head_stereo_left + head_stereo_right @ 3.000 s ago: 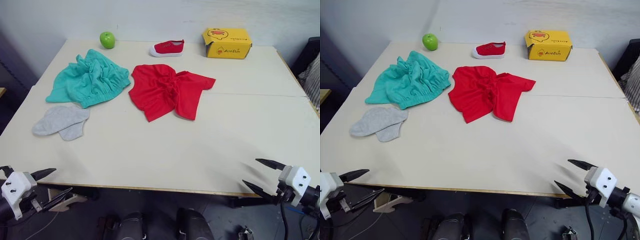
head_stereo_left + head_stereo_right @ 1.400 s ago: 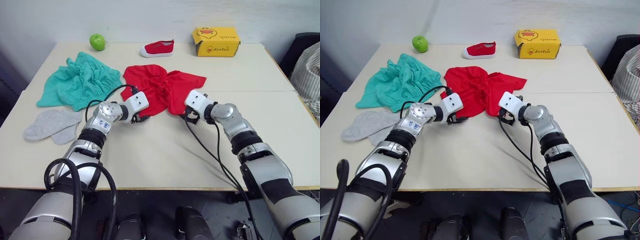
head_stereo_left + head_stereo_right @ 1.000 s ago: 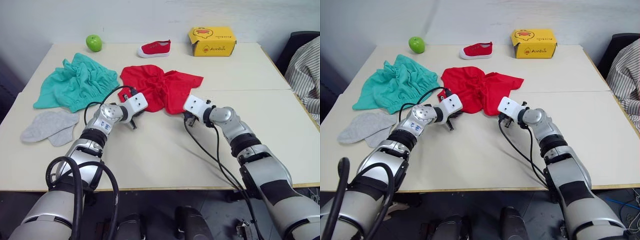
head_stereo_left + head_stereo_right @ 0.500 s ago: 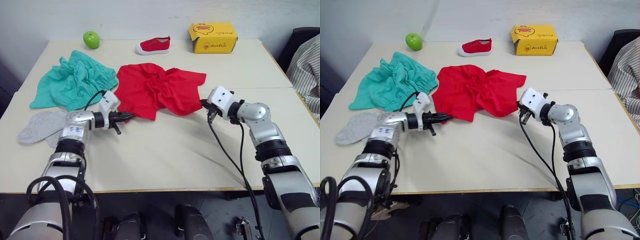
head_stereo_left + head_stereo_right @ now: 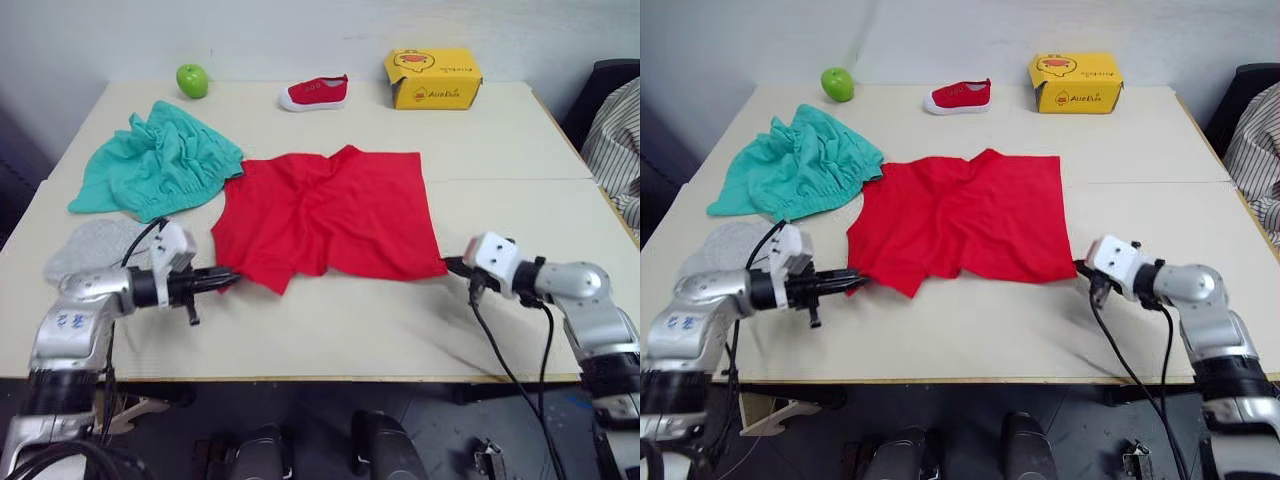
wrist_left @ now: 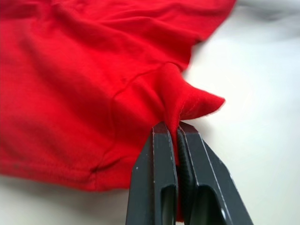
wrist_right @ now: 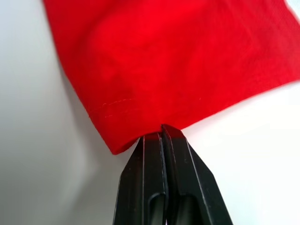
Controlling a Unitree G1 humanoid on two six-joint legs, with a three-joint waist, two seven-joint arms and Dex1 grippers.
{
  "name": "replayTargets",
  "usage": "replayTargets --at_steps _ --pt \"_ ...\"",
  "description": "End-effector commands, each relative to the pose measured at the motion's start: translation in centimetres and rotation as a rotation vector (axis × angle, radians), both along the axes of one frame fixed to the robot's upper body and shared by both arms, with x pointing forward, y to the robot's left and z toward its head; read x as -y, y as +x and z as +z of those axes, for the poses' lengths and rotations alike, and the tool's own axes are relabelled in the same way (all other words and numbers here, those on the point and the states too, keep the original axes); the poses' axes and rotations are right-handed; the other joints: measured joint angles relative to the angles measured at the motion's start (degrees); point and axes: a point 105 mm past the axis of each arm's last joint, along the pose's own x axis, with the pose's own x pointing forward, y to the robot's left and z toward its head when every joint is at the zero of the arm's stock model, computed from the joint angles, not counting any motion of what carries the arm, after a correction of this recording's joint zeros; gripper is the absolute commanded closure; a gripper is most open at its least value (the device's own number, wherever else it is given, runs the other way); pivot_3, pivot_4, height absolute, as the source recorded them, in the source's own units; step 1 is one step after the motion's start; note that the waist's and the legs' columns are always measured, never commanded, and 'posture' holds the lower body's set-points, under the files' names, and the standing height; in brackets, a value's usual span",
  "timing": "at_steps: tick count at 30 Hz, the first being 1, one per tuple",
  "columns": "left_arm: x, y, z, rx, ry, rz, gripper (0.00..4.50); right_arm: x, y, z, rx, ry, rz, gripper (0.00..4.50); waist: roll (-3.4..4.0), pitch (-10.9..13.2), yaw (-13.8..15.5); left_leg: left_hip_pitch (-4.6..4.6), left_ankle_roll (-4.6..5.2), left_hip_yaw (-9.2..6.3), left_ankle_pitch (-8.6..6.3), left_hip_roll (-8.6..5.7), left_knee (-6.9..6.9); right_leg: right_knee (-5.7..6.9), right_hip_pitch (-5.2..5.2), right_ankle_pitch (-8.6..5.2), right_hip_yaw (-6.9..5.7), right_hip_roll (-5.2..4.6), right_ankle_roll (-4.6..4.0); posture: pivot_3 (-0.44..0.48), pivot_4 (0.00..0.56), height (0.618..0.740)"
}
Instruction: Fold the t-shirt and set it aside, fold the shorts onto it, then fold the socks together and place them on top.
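The red t-shirt (image 5: 325, 212) is lying spread at the table's (image 5: 330, 320) centre. The left gripper (image 5: 226, 279) is pinching its near left corner, fingers clamped on the cloth; the right gripper (image 5: 449, 265) is pinching its near right corner likewise. The teal shorts (image 5: 155, 160) are sitting at far left, the grey socks (image 5: 85, 243) nearer.

1. Left gripper (image 5: 228, 279): arm low over the near left, fingers pinched on the t-shirt (image 5: 330, 215) corner.
2. Right gripper (image 5: 449, 265): forearm low, fingers clamped on its opposite near corner.
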Motion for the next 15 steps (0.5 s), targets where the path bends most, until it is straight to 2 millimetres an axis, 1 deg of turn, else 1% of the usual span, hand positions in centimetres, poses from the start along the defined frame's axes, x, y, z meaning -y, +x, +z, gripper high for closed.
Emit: replayTargets --at_steps 1,3,4,5,6,8,10,11,13,15 --pt "-0.5 -1.2 0.6 0.023 0.005 0.023 4.5 0.8 -0.9 0.7 0.04 0.032 -0.02 4.48 0.0 0.0 0.1 0.0 0.0 0.0 0.0 0.01 0.0 0.0 0.0 0.0 0.0 0.0 0.0 0.0 0.15 0.74" --pt "-0.5 -1.2 0.2 0.023 0.006 0.048 4.5 1.0 -1.6 -0.4 -0.006 0.053 -0.025 4.48 -0.01 0.0 0.2 0.0 0.0 0.01 0.0 0.01 0.0 0.0 0.0 0.0 0.02 -0.04 0.0 0.0 0.15 0.74" --pt "-0.4 -1.1 0.0 0.027 0.003 0.058 4.5 1.2 -2.1 -0.9 -0.035 0.055 -0.028 4.2 -0.04 0.0 0.3 0.01 0.01 0.01 -0.01 0.0 0.01 -0.01 0.01 0.0 0.02 -0.06 0.0 0.0 0.15 0.74" --pt "-0.2 -1.0 0.0 0.029 0.001 0.06 4.5 1.5 -2.5 -1.5 -0.051 0.021 -0.02 4.1 -0.05 0.0 0.4 0.01 0.02 -0.01 -0.01 0.0 0.03 -0.01 0.02 0.0 0.01 -0.06 0.0 0.0 0.15 0.74" --pt "0.1 -1.0 -0.2 0.029 0.001 0.058 4.5 1.9 -2.9 -1.8 -0.054 -0.016 -0.013 3.9 -0.05 0.0 0.5 0.01 0.04 -0.02 -0.02 -0.01 0.03 -0.01 0.04 0.0 0.0 -0.07 0.0 0.0 0.15 0.74" --pt "0.4 -1.0 -0.4 0.028 0.008 0.043 4.5 2.9 -3.5 -1.4 -0.019 -0.067 -0.009 3.29 -0.08 -0.1 0.7 0.02 0.1 -0.02 -0.05 -0.04 0.03 -0.02 0.05 0.0 0.01 -0.12 0.0 0.0 0.15 0.74" --pt "0.6 -0.9 -0.4 0.027 0.01 0.039 4.5 3.4 -4.4 -0.8 0.007 -0.091 0.027 2.59 -0.08 -0.1 1.1 0.01 0.11 -0.01 -0.07 -0.05 0.02 -0.06 0.05 0.0 0.01 -0.11 0.0 0.0 0.15 0.74" --pt "0.6 -0.8 -0.4 0.026 0.009 0.04 4.5 3.3 -4.8 -0.6 0.014 -0.093 0.052 2.18 -0.09 -0.1 1.2 0.02 0.11 0.0 -0.08 -0.05 0.02 -0.07 0.05 0.0 0.01 -0.1 0.0 0.0 0.15 0.74" --pt "0.5 -0.7 -0.4 0.025 0.01 0.04 4.5 2.3 -5.5 -0.4 0.033 -0.096 0.123 1.53 -0.1 -0.1 1.4 0.02 0.11 0.02 -0.08 -0.04 0.03 -0.09 0.05 0.0 0.01 -0.08 0.0 0.0 0.15 0.74" --pt "0.5 -0.5 -0.5 0.021 0.013 0.038 4.5 1.3 -5.7 -0.3 0.054 -0.09 0.154 1.53 -0.1 -0.1 1.4 0.04 0.11 0.03 -0.08 -0.05 0.04 -0.07 0.06 0.0 0.01 -0.05 0.0 0.0 0.15 0.74"
